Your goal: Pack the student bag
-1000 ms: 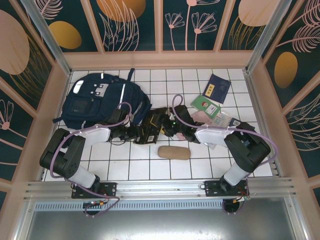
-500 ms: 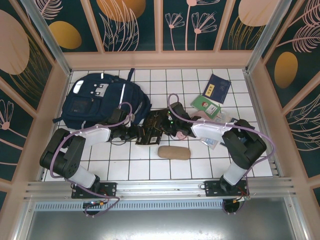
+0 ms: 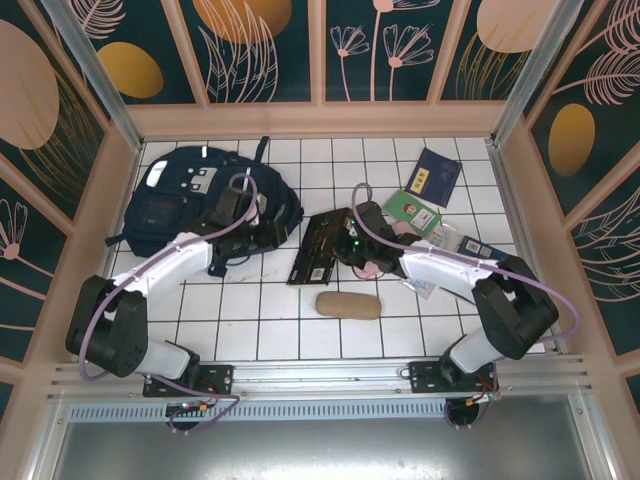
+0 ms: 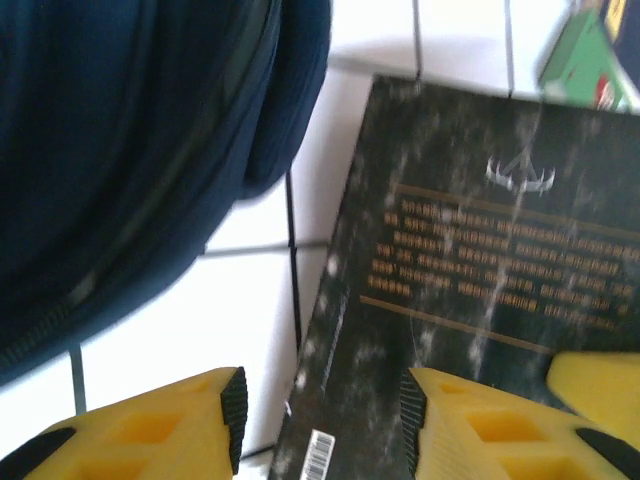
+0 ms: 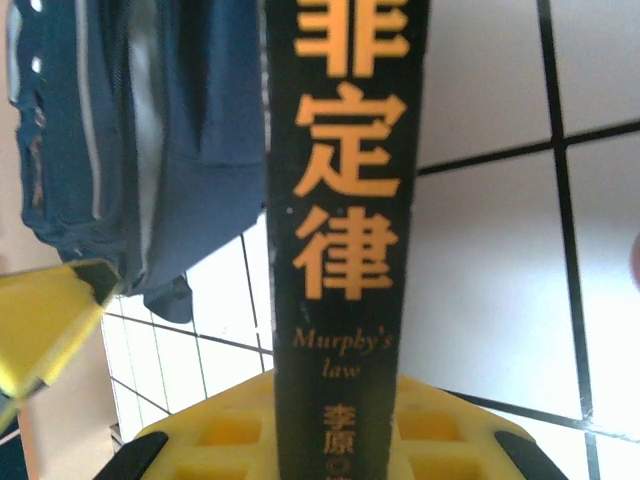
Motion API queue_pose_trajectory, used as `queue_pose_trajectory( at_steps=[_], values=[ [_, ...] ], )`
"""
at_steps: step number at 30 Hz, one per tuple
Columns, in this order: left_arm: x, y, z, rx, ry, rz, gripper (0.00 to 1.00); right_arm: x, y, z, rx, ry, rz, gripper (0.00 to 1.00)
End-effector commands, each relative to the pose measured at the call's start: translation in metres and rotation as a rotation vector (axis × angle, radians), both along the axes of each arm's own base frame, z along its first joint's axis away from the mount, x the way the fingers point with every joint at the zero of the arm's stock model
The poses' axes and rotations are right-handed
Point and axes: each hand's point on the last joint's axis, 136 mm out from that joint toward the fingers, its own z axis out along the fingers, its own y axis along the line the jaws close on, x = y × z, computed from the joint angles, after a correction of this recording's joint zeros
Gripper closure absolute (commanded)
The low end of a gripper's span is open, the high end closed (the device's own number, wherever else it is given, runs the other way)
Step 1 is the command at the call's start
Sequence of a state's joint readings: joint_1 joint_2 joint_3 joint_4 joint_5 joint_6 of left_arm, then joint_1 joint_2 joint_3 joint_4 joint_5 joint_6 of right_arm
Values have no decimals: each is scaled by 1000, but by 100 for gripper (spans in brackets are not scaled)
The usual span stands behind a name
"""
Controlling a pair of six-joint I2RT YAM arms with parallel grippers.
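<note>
Step in hand: loading the book (image 3: 322, 245) into the bag (image 3: 200, 200), which lies at the far-left corner of the worktop (image 3: 300, 335). Right jaws are closed on the book at its spine; left jaws stand open, empty, beside the bag's right edge. Next move calls for a spread bag mouth and edge-first insertion. Whether the mouth is unzipped cannot be made out.

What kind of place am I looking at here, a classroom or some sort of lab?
Most likely a robot test booth, not a classroom: a white tiled tabletop walled in by leaf-patterned panels, two robot arms bolted to a metal rail, and a navy backpack and black book as props.
</note>
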State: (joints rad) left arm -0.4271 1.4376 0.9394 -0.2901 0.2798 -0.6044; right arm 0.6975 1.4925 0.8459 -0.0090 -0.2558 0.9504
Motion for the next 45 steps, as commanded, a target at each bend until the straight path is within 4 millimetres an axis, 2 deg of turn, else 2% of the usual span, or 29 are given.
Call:
queue_pose_trajectory(
  at_steps=[1,9,10,11,17,20,23,24,25,28,33,34,35,37,40,45],
  values=[
    [16,18,6,170,-38,17,53,10,-10,35,39,-119,5,100],
    [64,22,-13,368,-60,-14,46,15,-31,60,67,-180,-28,100],
    [68,22,-12,381,-68,-21,46,15,-32,62,70,-183,-27,100],
    [71,21,-23,401,-50,-31,46,14,-32,64,74,-186,-26,100],
    [87,24,-41,487,-29,-50,48,12,-38,69,83,-196,-38,100],
    [89,22,-46,489,-23,-59,61,10,-42,69,88,-195,-43,100],
    [93,21,-39,483,-40,-48,87,10,-41,72,104,-202,-34,100],
    [94,21,-34,480,-50,-44,97,10,-39,75,118,-211,-25,100],
    [96,20,-29,474,-58,-40,100,10,-36,78,132,-219,-16,100],
    [101,17,1,438,-108,-15,100,13,-28,90,193,-262,16,100],
    [104,5,67,319,-212,7,100,24,-14,116,308,-344,52,100],
    [105,3,73,307,-221,8,100,27,-10,121,327,-355,61,100],
    [103,4,96,282,-261,16,100,30,-8,124,339,-361,66,100],
    [100,0,119,243,-295,9,100,37,-2,133,370,-380,81,100],
    [94,-7,146,181,-332,-13,100,47,7,140,409,-401,92,100],
    [78,-22,180,62,-376,-87,100,64,23,147,501,-405,101,100]
  ],
)
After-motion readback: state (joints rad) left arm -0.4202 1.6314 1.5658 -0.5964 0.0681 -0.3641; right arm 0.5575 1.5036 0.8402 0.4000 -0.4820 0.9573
